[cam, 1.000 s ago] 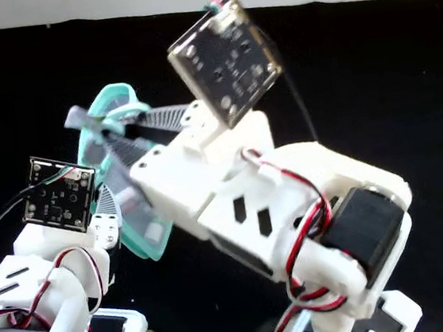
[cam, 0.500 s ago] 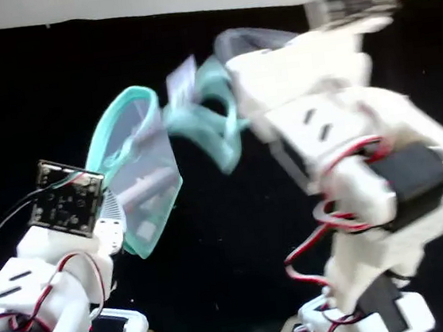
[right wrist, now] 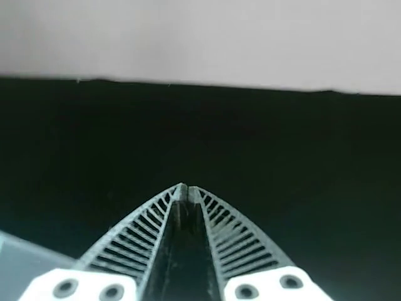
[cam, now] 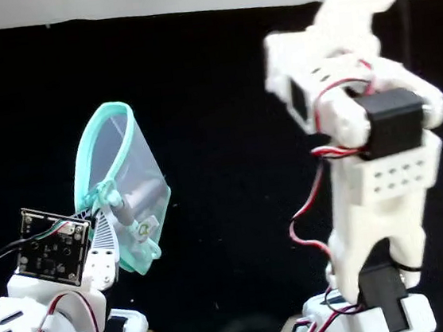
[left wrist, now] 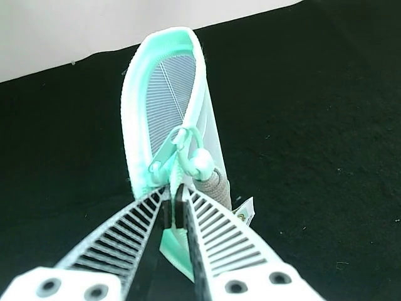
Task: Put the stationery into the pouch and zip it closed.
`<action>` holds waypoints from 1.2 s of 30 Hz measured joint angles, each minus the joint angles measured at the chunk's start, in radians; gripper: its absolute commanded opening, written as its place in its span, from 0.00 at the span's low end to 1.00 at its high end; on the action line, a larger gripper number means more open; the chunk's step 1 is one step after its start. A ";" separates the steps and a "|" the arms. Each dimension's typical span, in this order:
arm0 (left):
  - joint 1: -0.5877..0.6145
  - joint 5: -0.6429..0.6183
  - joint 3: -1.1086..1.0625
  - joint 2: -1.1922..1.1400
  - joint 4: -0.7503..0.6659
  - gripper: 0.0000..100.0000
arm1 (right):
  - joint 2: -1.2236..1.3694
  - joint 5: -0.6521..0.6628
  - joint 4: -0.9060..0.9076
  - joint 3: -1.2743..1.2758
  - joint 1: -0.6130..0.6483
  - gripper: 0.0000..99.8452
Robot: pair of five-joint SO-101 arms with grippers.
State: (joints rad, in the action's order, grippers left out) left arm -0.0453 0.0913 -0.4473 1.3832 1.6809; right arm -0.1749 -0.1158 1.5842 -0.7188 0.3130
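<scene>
1. The left gripper (left wrist: 174, 193) is clenched on the mint rim of the pouch (left wrist: 164, 88), just beside the zip pull (left wrist: 177, 143). In the high view this grip sits at lower left, with the pouch standing on end over the black table (cam: 212, 87).
2. The right gripper (right wrist: 185, 188) has its jaws pressed together with nothing between them, at lower centre of its wrist view.
3. The right arm (cam: 370, 133) stands upright at the right of the high view, well apart from the pouch.
4. A grey, cylinder-like item (left wrist: 212, 183) lies low inside the pouch, near a white tag (left wrist: 244, 214); what it is cannot be told.
5. In the left wrist view the pouch's near end is hidden behind the left fingers. Whether the zip is fully shut cannot be told.
6. Half a second ago the right arm leaned in at the pouch and the mint strap loop was pulled out toward it. It has now swung back, and the pouch is held by the left gripper alone.
</scene>
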 measured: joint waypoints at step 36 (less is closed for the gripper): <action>0.000 -0.037 -0.038 0.000 -0.132 0.01 | -0.516 -0.121 -0.348 1.247 0.749 0.19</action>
State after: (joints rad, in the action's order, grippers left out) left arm -0.0453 0.0545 -0.4856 1.3832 1.5489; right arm -0.6905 -0.2371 1.2359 0.5286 1.0618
